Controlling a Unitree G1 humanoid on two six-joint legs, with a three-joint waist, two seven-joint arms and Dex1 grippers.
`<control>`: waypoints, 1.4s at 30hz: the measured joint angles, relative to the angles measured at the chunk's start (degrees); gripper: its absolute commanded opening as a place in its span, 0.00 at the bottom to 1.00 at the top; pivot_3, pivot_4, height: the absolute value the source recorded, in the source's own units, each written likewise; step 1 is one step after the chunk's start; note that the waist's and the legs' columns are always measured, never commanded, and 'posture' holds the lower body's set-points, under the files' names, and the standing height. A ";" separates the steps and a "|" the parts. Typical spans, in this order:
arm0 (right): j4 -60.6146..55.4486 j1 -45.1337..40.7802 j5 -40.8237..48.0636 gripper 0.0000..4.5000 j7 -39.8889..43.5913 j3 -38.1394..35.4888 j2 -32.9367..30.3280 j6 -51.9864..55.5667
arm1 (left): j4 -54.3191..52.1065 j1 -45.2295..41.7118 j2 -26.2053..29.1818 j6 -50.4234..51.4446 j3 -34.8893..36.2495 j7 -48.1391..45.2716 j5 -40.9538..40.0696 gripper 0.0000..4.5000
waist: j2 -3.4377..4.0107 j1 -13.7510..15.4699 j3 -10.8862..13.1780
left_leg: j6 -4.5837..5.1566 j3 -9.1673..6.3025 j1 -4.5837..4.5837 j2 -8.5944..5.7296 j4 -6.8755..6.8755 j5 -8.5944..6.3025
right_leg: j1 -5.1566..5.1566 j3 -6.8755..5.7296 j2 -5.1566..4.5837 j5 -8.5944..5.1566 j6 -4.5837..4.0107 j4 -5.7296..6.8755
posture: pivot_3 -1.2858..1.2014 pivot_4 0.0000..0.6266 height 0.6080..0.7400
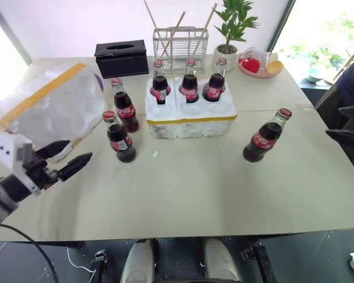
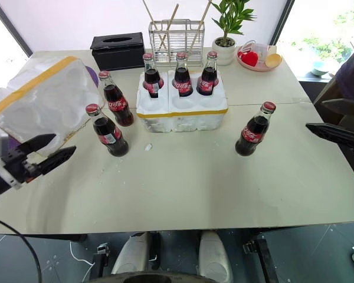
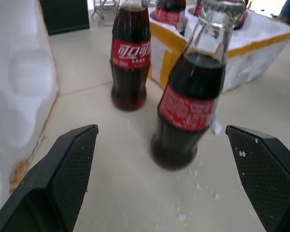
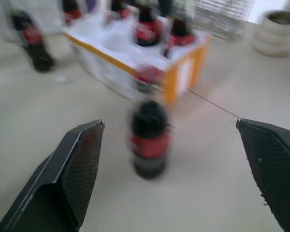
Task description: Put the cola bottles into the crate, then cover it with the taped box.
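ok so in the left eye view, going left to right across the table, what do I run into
left gripper → taped box → two loose cola bottles → crate with three bottles in it → lone cola bottle

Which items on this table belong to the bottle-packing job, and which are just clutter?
Job:
- cola bottles, three in the crate, three loose on the table
- crate
- taped box

Clutter:
- black tissue box
- wire rack with sticks
- potted plant
- pink dish
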 measured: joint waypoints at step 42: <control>-25.77 -1.36 28.87 1.00 -28.84 1.12 2.94 11.34 | 25.24 -55.19 -26.41 0.01 -26.73 2.89 6.21 0.63 | -0.50 1.44 0.17 | 0.13 -0.24 -0.28 -0.15 0.75 -0.04 | 0.32 -0.04 0.02 0.11 0.20 0.00 | 0.52 0.24 1.00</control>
